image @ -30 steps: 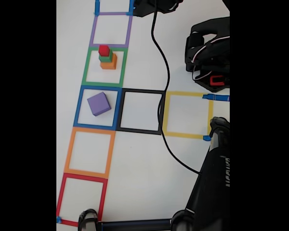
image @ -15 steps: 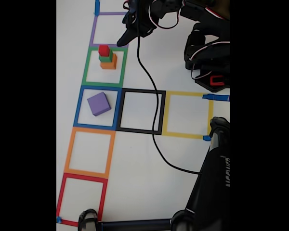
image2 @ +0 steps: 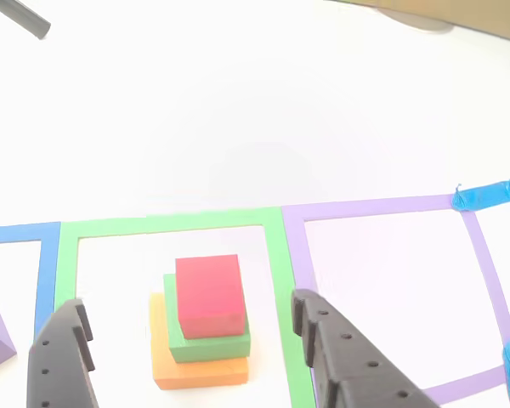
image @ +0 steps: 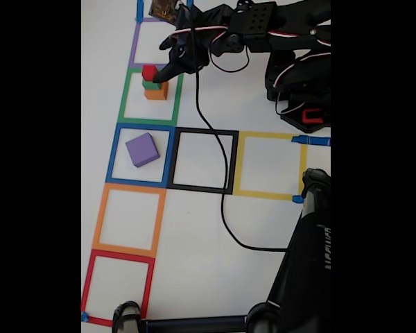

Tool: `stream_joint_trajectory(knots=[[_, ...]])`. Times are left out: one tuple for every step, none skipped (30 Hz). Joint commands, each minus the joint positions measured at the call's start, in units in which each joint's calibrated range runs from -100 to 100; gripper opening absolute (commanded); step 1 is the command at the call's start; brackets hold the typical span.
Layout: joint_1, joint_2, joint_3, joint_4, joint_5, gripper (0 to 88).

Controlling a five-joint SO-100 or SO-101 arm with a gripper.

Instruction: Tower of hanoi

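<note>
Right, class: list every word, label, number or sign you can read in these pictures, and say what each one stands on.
White lettering on the black part at the lower right of the fixed view: sideways and too blurred to read.
Stack of cubes: no writing on the faces that show.
Nothing else readable.

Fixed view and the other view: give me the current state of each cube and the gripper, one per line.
Red cube: top of the stack, not gripped.
Green cube: under the red, on the orange.
Orange cube: base of the stack, inside the green tape square.
Purple cube: alone, inside the blue tape square.
Gripper: open, fingers either side of the stack.
</note>
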Motion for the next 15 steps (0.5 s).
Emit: stream_joint_trajectory(knots=[[-2.4, 5.0, 1.4, -11.8, 0.2, 26.9], [-2.6, 6.9, 2.0, -14.8, 0.2, 26.9], [-2.8, 8.5, 2.3, -17.2, 0.2, 26.9], [-2.8, 10.4, 2.3, -19.3, 0.2, 26.9], [-2.8, 11.9, 2.3, -21.1, 0.2, 26.9], [-2.7, 13.5, 2.3, -23.0, 0.2, 26.9], [-2.5, 14.9, 2.2, -24.4, 0.2, 26.9], [-2.3, 16.3, 2.2, -26.2, 0.2, 26.9], [-2.2, 17.6, 2.3, -27.6, 0.2, 27.0], [-2.0, 18.9, 2.3, -29.1, 0.2, 27.0], [-1.9, 20.1, 2.3, -30.4, 0.2, 27.0], [-1.7, 21.3, 2.3, -31.7, 0.2, 27.0], [-1.5, 22.1, 2.3, -32.5, 0.2, 27.0], [-1.2, 22.6, 2.3, -33.1, 0.2, 27.0], [-0.9, 23.3, 2.3, -33.7, 0.2, 27.0]])
